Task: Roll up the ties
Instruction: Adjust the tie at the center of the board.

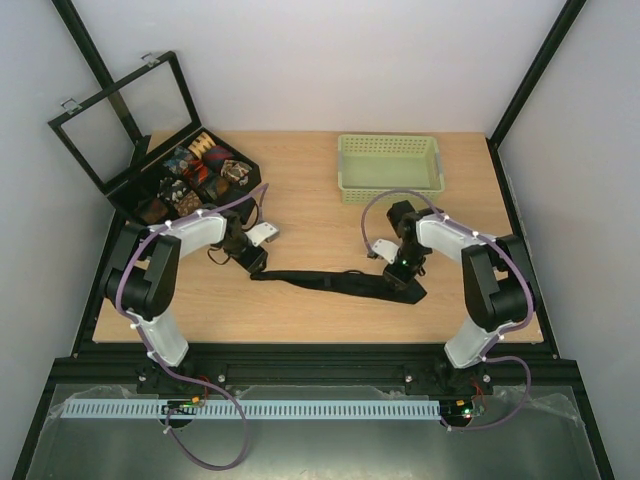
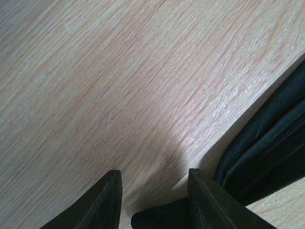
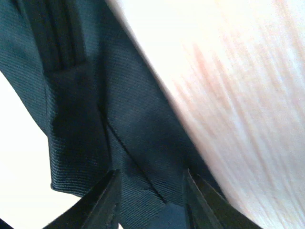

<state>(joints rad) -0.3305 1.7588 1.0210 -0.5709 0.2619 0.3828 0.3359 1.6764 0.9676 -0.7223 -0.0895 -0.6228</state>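
Observation:
A plain black tie (image 1: 335,282) lies flat as a long strip across the middle of the table. My left gripper (image 1: 252,262) is at its narrow left end, open, low over the wood. In the left wrist view the tie (image 2: 267,143) runs past the right finger (image 2: 209,200), and a dark fabric end (image 2: 162,217) lies between the fingers. My right gripper (image 1: 408,283) is at the wide right end, open, with the tie (image 3: 109,109) spread between its fingers (image 3: 102,202). Several small patterned coiled ties (image 1: 190,170) fill the black box.
A black compartmented box (image 1: 160,195) with an open framed lid (image 1: 120,110) stands at the back left. A pale green perforated basket (image 1: 390,165) stands at the back right. The table's front edge (image 1: 320,342) runs just before the arm bases.

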